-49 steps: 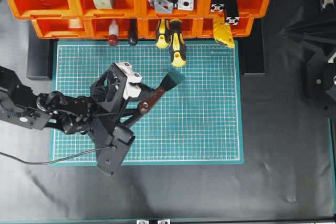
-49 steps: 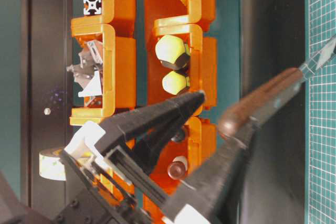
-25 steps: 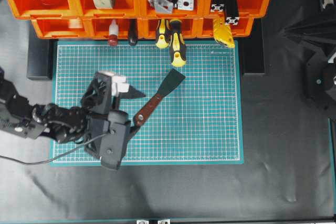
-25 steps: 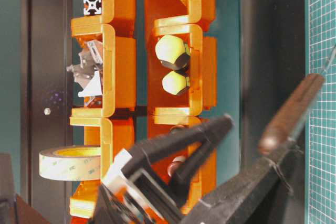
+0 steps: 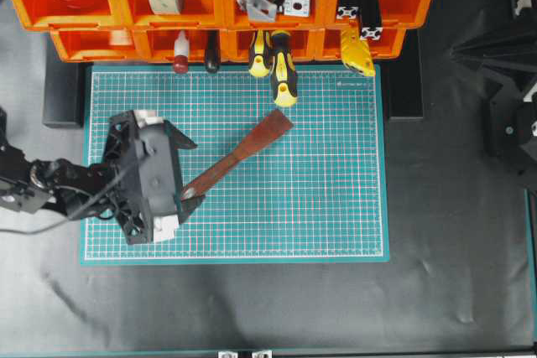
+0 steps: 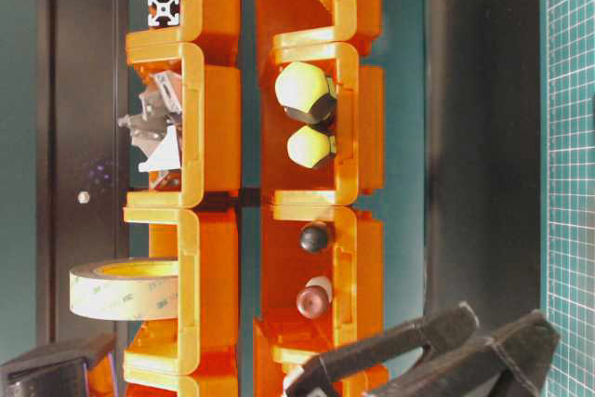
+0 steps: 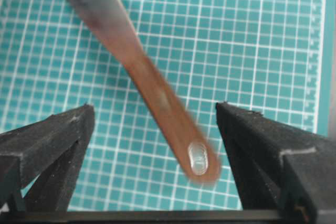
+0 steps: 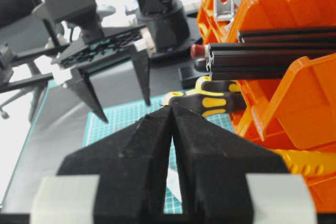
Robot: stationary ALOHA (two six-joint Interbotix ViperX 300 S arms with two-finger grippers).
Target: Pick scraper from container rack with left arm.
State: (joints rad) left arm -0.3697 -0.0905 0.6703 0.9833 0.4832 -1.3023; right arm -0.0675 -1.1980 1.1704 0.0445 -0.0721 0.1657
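The long brown-handled scraper with a flat flaring blade [image 5: 235, 153] now lies free on the green gridded cutting mat [image 5: 336, 207], out of the two-tier orange bin rack [image 5: 84, 18]. The black left pincer [image 5: 181, 172], which gripped its handle a second ago, has spread wide and straddles the ringed end untouched. Judged released: extraction complete. Right pincer [image 8: 171, 129] closed, idle.

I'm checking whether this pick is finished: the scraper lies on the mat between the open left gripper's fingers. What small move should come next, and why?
Probably lift the left gripper straight up: it is open, and the scraper lies free on the green mat, outside the container rack.
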